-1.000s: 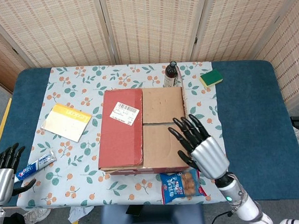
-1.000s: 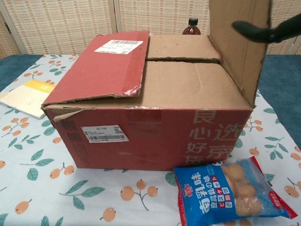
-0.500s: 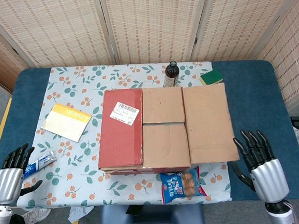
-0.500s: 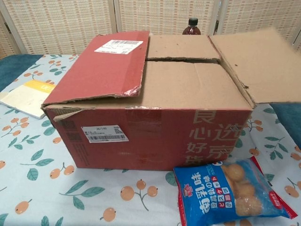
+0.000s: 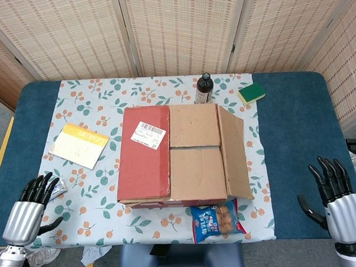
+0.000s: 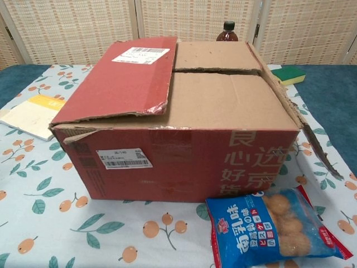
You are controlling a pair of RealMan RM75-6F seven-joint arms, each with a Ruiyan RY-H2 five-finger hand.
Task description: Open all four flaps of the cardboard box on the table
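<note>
red cardboard box [image 5: 167, 154], right flap [image 5: 235, 151] folded down

One cardboard box [image 5: 179, 154]; one bottle [image 5: 203, 89]; one sponge [image 5: 251, 93]; one snack bag [image 5: 216, 221]; one booklet [image 5: 78, 145]; two hands: left hand [image 5: 29, 211], right hand [image 5: 335, 198].

The cardboard box [image 6: 184, 162] front reads 良心好货 选京…; its label's small print is unreadable.

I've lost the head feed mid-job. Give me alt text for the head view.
A cardboard box sits mid-table with its right flap folded out and down, the red left flap lying closed and two inner flaps flat. Both hands, left and right, hover open at the near corners, touching nothing.
</note>
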